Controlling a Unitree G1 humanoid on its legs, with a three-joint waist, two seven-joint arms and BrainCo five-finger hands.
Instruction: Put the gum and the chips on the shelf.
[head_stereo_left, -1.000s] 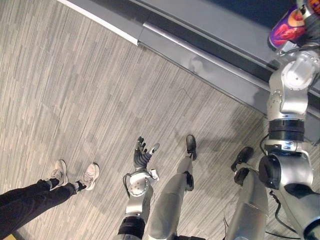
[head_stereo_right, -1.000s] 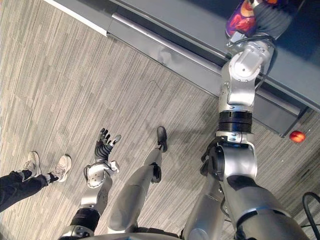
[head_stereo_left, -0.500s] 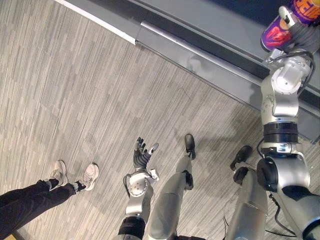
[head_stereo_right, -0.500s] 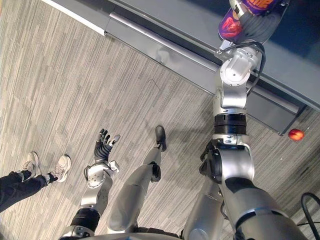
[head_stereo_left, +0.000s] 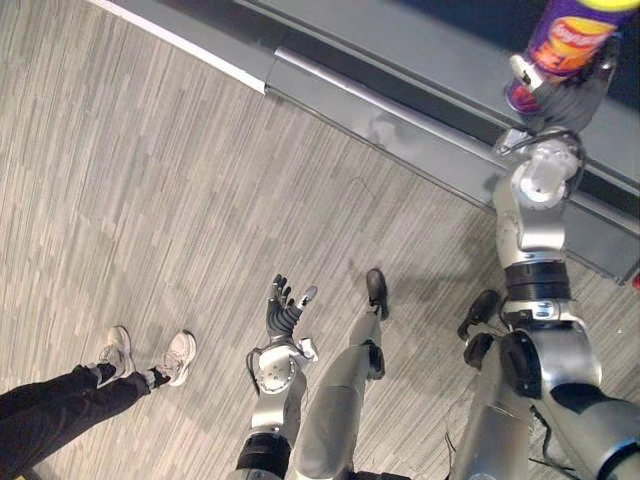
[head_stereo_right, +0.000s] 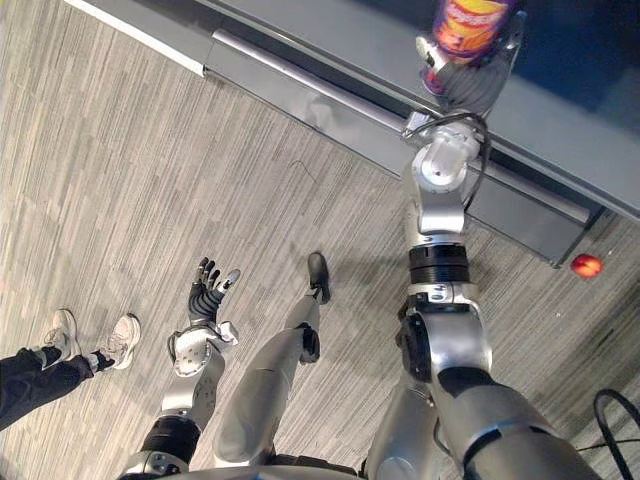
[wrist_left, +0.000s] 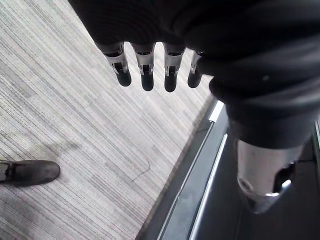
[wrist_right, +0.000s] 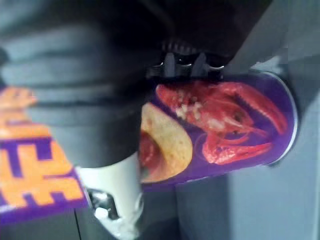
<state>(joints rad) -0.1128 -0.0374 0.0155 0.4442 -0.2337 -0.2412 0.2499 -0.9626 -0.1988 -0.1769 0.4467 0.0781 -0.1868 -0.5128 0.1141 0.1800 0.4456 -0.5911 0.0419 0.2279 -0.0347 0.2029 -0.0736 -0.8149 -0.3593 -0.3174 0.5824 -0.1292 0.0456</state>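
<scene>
Clasping the chips can (head_stereo_right: 465, 20) in my right robot hand (head_stereo_right: 476, 86), I hold it over the shelf (head_stereo_left: 400, 35) to set it there, my left robot hand (head_stereo_left: 285, 312) hanging slack-fingered.

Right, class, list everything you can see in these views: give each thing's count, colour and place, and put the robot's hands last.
chips can: one, purple with orange and yellow, held high at the shelf unit in the right hand
shelf unit: one, grey, along the far edge of the floor
small round thing: one, red, on the floor near the shelf unit's end, on the robot's right
floor: one, grey, striped, under everything
person's legs: two, dark trousers and light shoes, standing to the robot's left
left hand: one, silver fingers with dark tips held straight, low over the floor, holding nothing
right hand: one, dark cover, fingers curled round the chips can
</scene>
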